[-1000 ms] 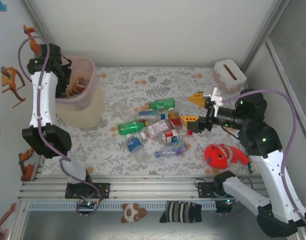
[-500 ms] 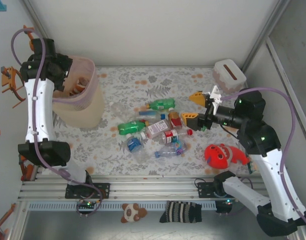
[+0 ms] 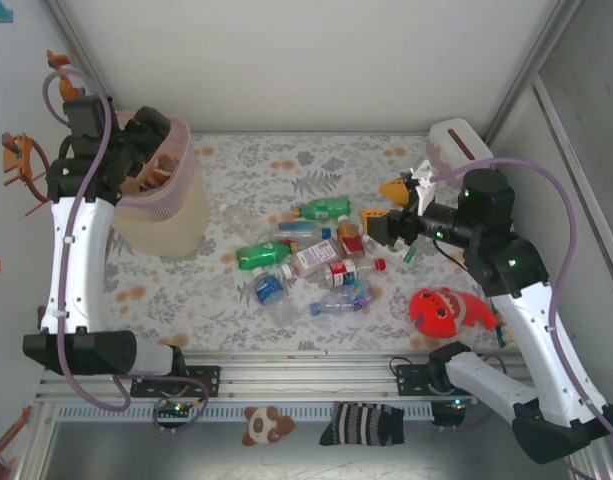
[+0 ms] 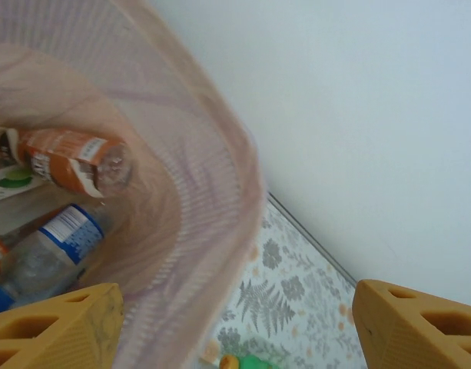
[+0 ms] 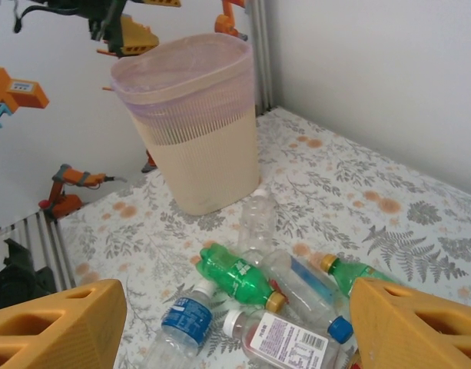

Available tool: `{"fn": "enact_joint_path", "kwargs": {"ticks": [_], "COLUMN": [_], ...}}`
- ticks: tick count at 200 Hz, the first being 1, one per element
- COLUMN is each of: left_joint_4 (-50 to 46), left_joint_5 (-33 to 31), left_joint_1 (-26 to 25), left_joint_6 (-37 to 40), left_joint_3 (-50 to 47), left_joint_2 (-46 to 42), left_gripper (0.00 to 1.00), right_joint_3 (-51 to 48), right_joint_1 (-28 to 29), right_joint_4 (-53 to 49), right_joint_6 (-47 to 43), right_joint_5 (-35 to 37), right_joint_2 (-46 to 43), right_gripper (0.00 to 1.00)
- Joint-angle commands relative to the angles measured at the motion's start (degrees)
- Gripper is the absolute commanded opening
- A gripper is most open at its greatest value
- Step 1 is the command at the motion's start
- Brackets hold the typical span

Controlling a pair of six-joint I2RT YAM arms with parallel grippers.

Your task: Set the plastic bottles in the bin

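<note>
Gaping empty, left fingers [image 4: 54,327] hang over the bin [image 4: 239,173] rim while right fingers [image 5: 54,323] face the bottles [image 5: 235,277].

Floral-cloth table [image 3: 221,300] w/ bin [image 3: 176,222], loose bottles [image 3: 316,258], red toy [image 3: 441,310], tissue box [image 3: 458,150].

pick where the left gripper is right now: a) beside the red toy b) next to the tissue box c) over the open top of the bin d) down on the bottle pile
C: the left gripper hangs open at the rim of the bin, and its wrist camera looks down inside at an orange-labelled bottle.
</note>
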Motion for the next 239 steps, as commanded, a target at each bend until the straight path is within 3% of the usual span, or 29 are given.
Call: {"fn": "enact_joint_path", "kwargs": {"ticks": [1,56,115,206,239], "left_joint_4": [1.52,1.52,1.45,9.07,11.54], "left_joint_5": [-1.15,-10.3,-17.1,-21.07,-19.15], "left_joint_1": [-3.91,-16.79,-24.27,-27.18,-27.04], "left_joint_6": [3.67,4.14,-0.81,-20.02,-24.65], "left_joint_3": [-1.85,-4.26,-7.46,-21.39,-24.15], "left_joint_2": [-2.16,-1.11,4.23,10.32,13.1], "left_gripper": [0.77,0.75,0.72,0.78,0.79], "right_joint_3": [0.4,1.82,2.35,1.96,1.71], "right_joint_1": [-0.06,-0.11,-0.03,-0.06,-0.06], "right_joint_4": [1.5,1.23,0.66,0.24,0.18], "right_joint_6": [2.17,3.56,4.21,3.78,3.67], "right_joint_5": [2.99,5.4,5.68,5.89,5.85], "right_joint_2": [0.25,0.5,0.19,0.07,0.06], "right_gripper": [0.76,0.76,0.75,0.75,0.75]}}
